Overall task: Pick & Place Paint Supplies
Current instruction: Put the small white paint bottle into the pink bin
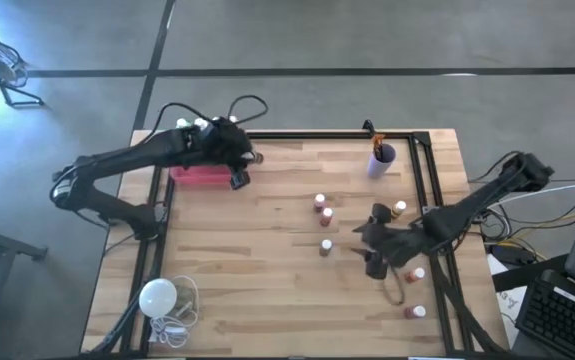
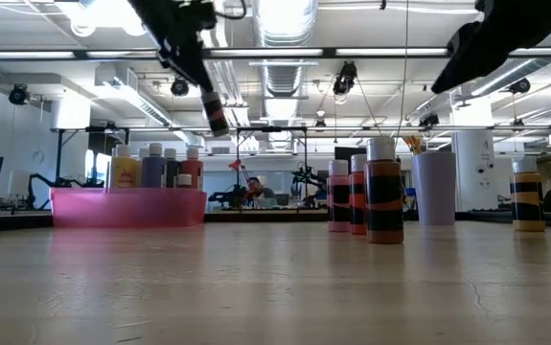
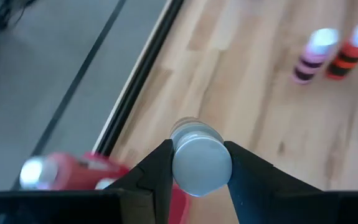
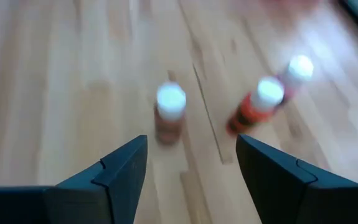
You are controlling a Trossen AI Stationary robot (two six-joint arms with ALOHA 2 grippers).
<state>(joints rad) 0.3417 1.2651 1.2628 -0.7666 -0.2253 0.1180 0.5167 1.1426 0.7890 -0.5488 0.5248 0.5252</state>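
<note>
High view shows the left gripper clamped on a small bottle, upper left of frame beside the pink tray; right gripper, fingers apart, faces a lone bottle nearer it.

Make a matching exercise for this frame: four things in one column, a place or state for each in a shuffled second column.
1. left gripper
2. right gripper
3. pink tray
4. white bulb

A. near table corner on the left arm's side
B. open, above standing bottles
C. shut on a white-capped bottle
D. far edge, below the left gripper, holding bottles

Pairs: 1-C, 2-B, 3-D, 4-A
</note>
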